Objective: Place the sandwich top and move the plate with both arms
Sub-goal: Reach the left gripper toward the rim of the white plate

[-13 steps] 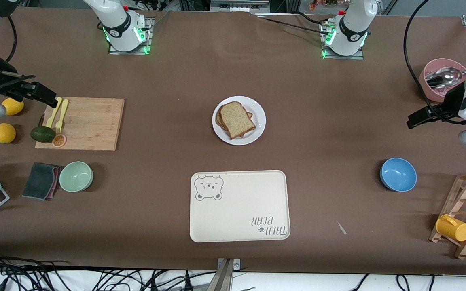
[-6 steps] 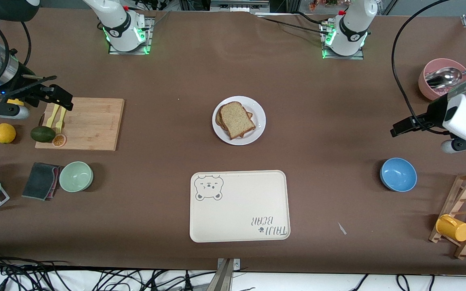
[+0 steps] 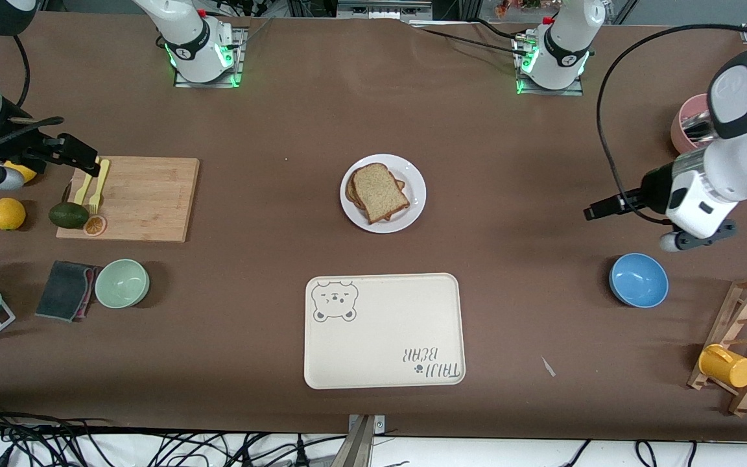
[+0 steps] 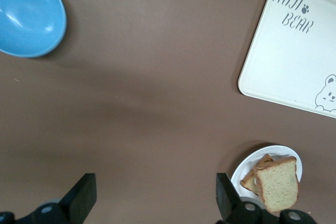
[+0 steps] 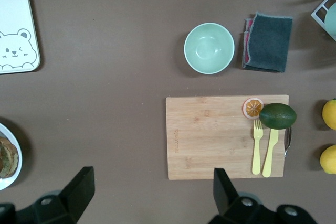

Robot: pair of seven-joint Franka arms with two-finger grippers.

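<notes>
From my remote station I saw the brown worktop (image 3: 270, 117) carrying everything. The cream tray (image 3: 383, 331) with its bear drawing lay nearer the front camera than the plate. The wooden cutting board (image 3: 137, 198) lay toward the right arm's end, bearing two yellow utensils (image 3: 91, 185), an avocado (image 3: 68, 215) and a citrus slice (image 3: 94, 225). The white plate (image 3: 415, 194) sat mid-worktop, between both arm bases and the tray. The sandwich top (image 3: 380, 192) rested on the plate over the other bread, a little askew. The blue bowl (image 3: 638, 279) stood toward the left arm's end; the green bowl (image 3: 122, 283) stood beside a dark cloth (image 3: 65, 290) at the right arm's end. The left pincer (image 3: 600, 210) hung over bare worktop between plate and blue bowl, fingers apart, holding nothing. The right pincer (image 3: 82, 155) hung over the board's utensil edge, fingers apart, holding nothing.
</notes>
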